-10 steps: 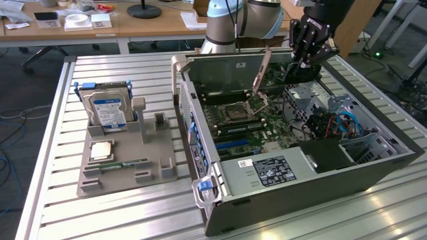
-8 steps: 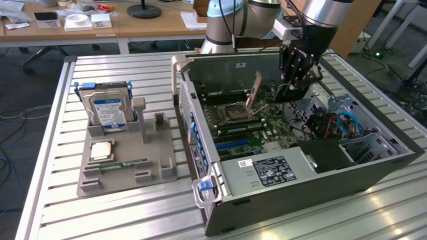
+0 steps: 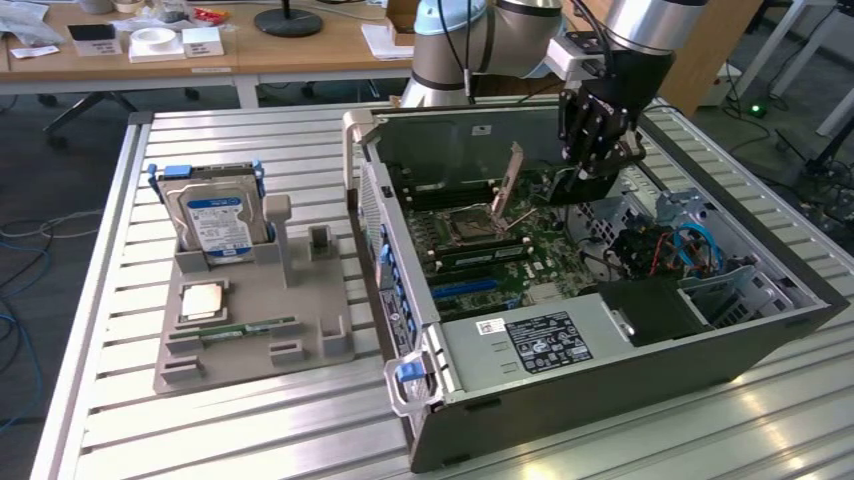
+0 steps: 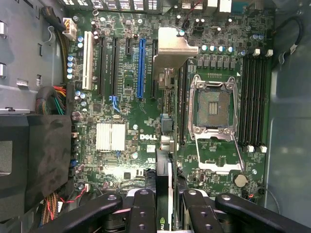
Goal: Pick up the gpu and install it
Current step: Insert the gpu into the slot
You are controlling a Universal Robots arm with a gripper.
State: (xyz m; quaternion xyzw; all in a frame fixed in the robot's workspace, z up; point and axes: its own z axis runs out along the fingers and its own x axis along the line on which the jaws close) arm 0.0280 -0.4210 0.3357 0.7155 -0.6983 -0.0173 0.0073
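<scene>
In the wrist view, the gpu (image 4: 164, 170) is a thin black card seen edge-on, with a green logo near the fingers. My gripper (image 4: 165, 206) is shut on it, one black finger (image 4: 141, 206) on each side. The card hangs above the green motherboard (image 4: 121, 97), close to the long blue slot (image 4: 141, 68) and the black slots beside it, and it sits in none of them. In the exterior view, my gripper (image 3: 585, 185) reaches down into the open computer case (image 3: 400, 310) over the motherboard (image 3: 507, 265).
A grey holder (image 3: 254, 330) at the exterior view's left carries a silver hard drive (image 3: 220, 222), a processor chip (image 3: 203, 300) and a green memory stick (image 3: 254, 327). A tan plate (image 3: 510, 180) stands upright by the processor socket (image 4: 214, 107). Cable bundles (image 4: 56, 97) and a black box (image 3: 654, 305) crowd the case.
</scene>
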